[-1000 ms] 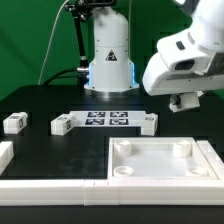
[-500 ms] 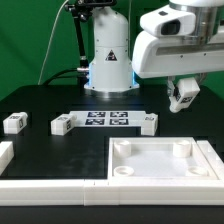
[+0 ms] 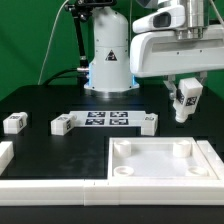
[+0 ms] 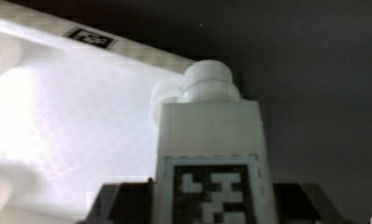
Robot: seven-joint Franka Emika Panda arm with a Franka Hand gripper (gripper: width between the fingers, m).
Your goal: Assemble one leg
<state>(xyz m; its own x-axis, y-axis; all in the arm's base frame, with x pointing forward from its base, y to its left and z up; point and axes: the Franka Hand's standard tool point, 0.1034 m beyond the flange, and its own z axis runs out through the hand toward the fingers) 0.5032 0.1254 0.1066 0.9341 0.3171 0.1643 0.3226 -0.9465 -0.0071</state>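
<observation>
My gripper [image 3: 186, 90] is shut on a leg [image 3: 185, 104], a small white block with a black-and-white tag, and holds it upright in the air above the far right corner of the large white tray [image 3: 160, 178]. In the wrist view the held leg [image 4: 213, 125] points away with a round peg at its end, its tag between the dark fingers [image 4: 130, 205], and the tray [image 4: 58, 110] lies below. Three more legs lie on the black table: one [image 3: 14, 123], another [image 3: 64, 124] and a third [image 3: 148, 121].
The marker board [image 3: 108, 119] lies between two of the loose legs. The robot's white base [image 3: 110, 55] stands at the back. A white block [image 3: 4, 154] and a long white bar [image 3: 50, 186] lie at the front on the exterior view's left.
The gripper with the leg has risen a little and turned, so the leg now hangs upright over the tray's far right corner.
</observation>
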